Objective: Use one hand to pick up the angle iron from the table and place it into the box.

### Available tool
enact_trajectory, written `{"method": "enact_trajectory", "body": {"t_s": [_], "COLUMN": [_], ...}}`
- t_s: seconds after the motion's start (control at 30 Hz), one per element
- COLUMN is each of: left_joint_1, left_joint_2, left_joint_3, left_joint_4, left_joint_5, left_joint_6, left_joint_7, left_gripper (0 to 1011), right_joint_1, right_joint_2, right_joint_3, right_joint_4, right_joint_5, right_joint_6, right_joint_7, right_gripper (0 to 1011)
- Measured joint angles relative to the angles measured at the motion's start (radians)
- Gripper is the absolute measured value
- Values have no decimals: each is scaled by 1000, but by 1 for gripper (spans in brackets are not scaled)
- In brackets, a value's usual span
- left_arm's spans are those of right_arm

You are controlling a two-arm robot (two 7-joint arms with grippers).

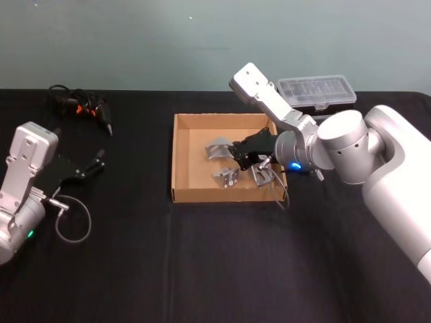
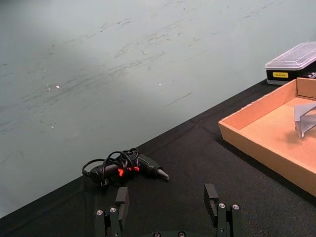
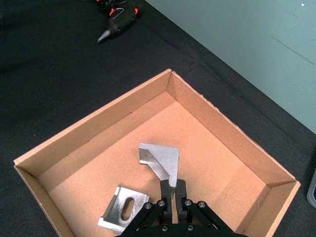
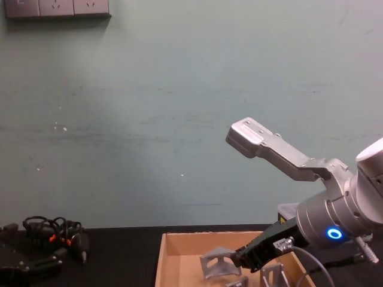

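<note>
Right gripper (image 1: 237, 154) reaching over the tan cardboard box (image 1: 183, 159) on the black table (image 1: 202, 256), fingers clenched on one flange of an angle iron (image 1: 218, 149). Held inside the box, long edge running away from the fingertips toward the box's left wall; whether lifted off or resting on the floor hard to tell. Second angle iron (image 1: 226, 177) lying on the box floor nearer the front wall, slotted face up. Third bracket (image 1: 260, 176) beside it, partly hidden behind the right arm. Left gripper (image 1: 89, 167) parked well left over the table, fingers spread apart. Corded tool (image 1: 84, 106) at the far left. Clear-lidded case (image 1: 316, 91) behind the box, partly covered by the arm.
</note>
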State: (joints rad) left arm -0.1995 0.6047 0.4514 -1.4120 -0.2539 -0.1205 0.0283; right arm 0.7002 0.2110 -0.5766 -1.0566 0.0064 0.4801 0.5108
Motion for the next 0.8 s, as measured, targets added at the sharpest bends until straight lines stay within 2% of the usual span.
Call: {"method": "enact_trajectory", "body": {"t_s": [0.17,0.3,0.33,0.4,0.5,0.53,0.6,0.73,0.8], "left_joint_1": [0,0,0,0,0,0,0,0,0], "left_joint_2": [0,0,0,0,0,0,0,0,0], "left_joint_3": [0,0,0,0,0,0,0,0,0], "left_joint_4": [0,0,0,0,0,0,0,0,0], "left_joint_5": [0,0,0,0,0,0,0,0,0], "left_joint_6": [0,0,0,0,0,0,0,0,0], "left_joint_7": [0,0,0,0,0,0,0,0,0], "left_gripper": [1000,1000,1000,1000,1000,1000,1000,1000,1000], "right_joint_1": [-5,-9,-12,-15,-29,-29,-39,-68,-101], "right_joint_2": [-2,-2,-2,-1,5,5,10,24,36], "right_joint_3": [7,13,15,19,30,30,39,59,79], "right_joint_4": [3,4,2,-3,-29,-29,-50,-109,-164], "right_joint_5": [-6,-9,-10,-10,-10,-10,-8,3,15], "right_joint_6": [-6,-8,-8,-8,-8,-8,-7,-2,-4], "right_joint_7": [-3,-5,-6,-8,-13,-13,-15,-22,-38], "right_gripper": [58,140,195,228,352,352,425,570,628]}}
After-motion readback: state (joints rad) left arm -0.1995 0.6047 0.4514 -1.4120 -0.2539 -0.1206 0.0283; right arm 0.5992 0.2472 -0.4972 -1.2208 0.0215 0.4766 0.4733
